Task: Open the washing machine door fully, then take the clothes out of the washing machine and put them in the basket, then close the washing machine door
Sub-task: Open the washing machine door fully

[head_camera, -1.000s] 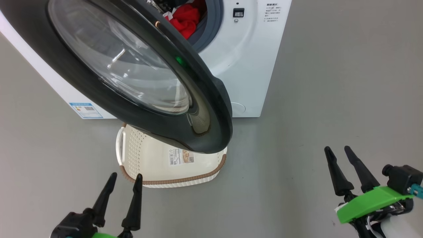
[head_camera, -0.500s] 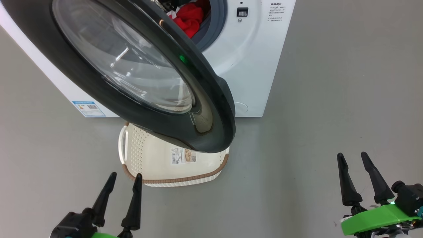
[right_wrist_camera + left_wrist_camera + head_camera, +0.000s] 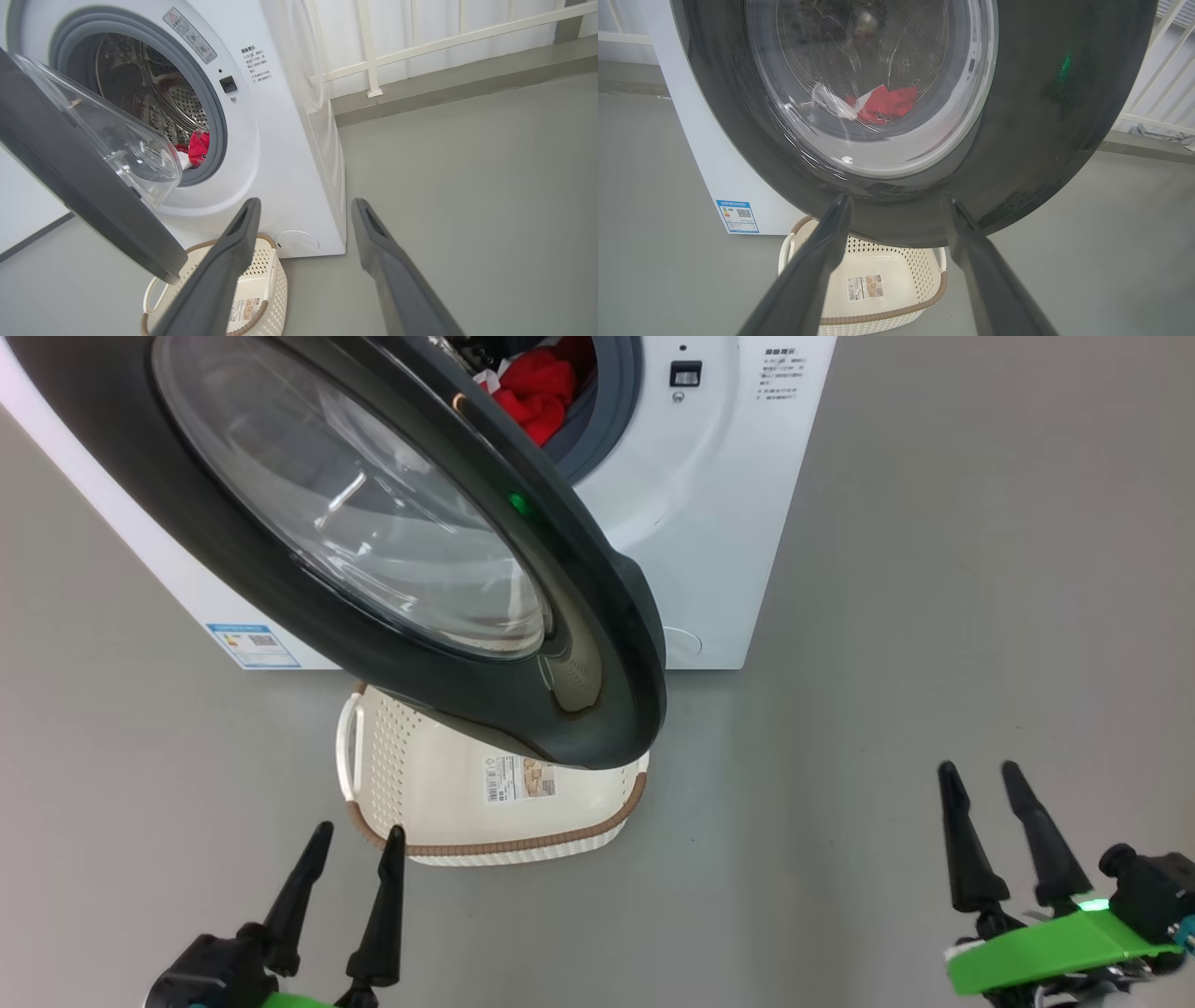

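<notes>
The washing machine (image 3: 709,523) stands on the floor with its black-rimmed glass door (image 3: 392,541) swung partly open, overhanging the basket (image 3: 439,803). Red clothes (image 3: 532,392) lie in the drum, seen again as clothes (image 3: 885,105) through the door glass (image 3: 878,84) and clothes (image 3: 198,147) at the drum mouth. The cream basket (image 3: 878,289) sits empty under the door. My left gripper (image 3: 357,835) hovers open just in front of the basket. Off to the right, my right gripper (image 3: 978,773) is open over bare floor, holding nothing.
A blue-edged label (image 3: 252,646) marks the machine's lower left corner. Grey floor (image 3: 887,644) stretches to the right of the machine. A white railing (image 3: 420,42) and a raised ledge run behind the machine.
My right gripper dropped lower and toward the right, then edged back up a little. The head view shifted slightly. Door, basket and left gripper stay as they were.
</notes>
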Robot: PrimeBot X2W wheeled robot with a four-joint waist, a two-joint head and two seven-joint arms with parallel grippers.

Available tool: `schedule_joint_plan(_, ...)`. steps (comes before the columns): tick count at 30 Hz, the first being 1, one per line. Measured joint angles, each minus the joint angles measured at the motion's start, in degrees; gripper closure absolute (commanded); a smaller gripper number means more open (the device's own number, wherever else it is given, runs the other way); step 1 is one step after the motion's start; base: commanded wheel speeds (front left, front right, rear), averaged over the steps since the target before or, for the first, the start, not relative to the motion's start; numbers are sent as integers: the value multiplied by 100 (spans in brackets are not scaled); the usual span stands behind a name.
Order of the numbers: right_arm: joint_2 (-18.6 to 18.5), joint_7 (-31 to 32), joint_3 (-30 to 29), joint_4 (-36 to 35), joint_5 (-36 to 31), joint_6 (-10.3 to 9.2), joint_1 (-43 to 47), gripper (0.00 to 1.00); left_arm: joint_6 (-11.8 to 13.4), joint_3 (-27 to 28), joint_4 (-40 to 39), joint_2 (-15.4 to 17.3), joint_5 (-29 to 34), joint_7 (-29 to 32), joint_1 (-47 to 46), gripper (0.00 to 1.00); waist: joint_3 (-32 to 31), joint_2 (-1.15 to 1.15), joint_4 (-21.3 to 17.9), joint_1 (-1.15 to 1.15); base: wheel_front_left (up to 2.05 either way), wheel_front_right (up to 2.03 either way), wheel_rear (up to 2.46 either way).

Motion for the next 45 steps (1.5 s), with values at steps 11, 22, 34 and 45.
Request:
schedule_joint_plan(11,-152,0,1261,-399,2324,0,-1134,100,0,-175,-20,-13,-2,0,1,0,-2,0,151,0,0,0,0)
schedule_joint_plan(22,-590,1734,2120,99,6758,0,-2888,100,0,-439,2,-24,-22,0,-8,0,124,0,423,0,0,0,0)
schedule_joint_plan(34,-749,5054,1909,2100,8562,-1,-4164,100,0,-610,91,-67,-167,0,-130,0,290,0,824,0,0,0,0)
schedule_joint_plan(45,-755,5651,2187,2339,8464,-1,-4322,100,0,-665,161,-90,-215,0,-135,0,193,0,1074,0,0,0,0)
